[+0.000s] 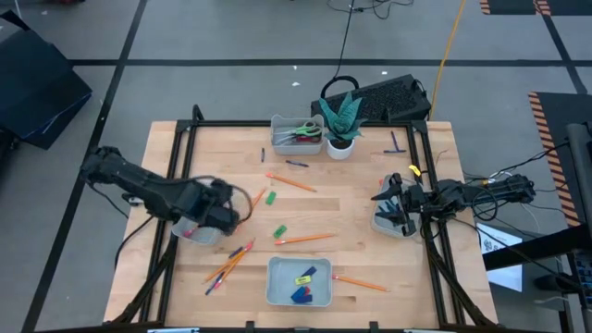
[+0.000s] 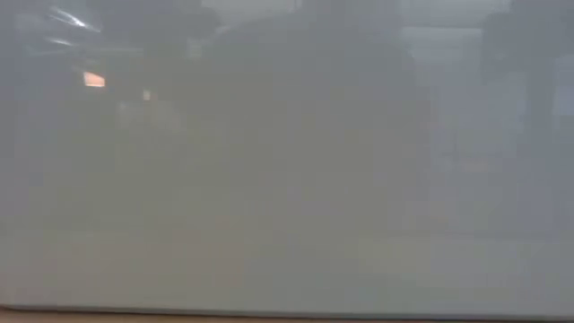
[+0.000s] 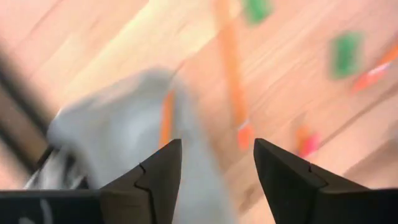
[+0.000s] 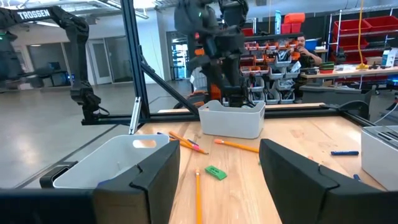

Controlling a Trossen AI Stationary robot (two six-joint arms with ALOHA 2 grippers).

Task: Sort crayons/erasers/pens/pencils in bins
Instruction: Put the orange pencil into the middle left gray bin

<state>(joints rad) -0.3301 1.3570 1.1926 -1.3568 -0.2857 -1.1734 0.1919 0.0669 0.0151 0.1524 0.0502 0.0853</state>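
The table (image 1: 351, 213) is light wood with a black frame. The bins (image 1: 298, 282) are light grey. The pencils (image 1: 305, 239) are orange, the erasers (image 1: 279, 231) green, yellow and blue. The pens (image 1: 296, 164) are dark blue. Both arms are black.

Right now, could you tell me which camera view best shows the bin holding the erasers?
The high view: the bin sits at the table's near edge, blue and yellow erasers visible inside. The right wrist view shows only its side; so does the low view, up close; the left wrist view doesn't show it.
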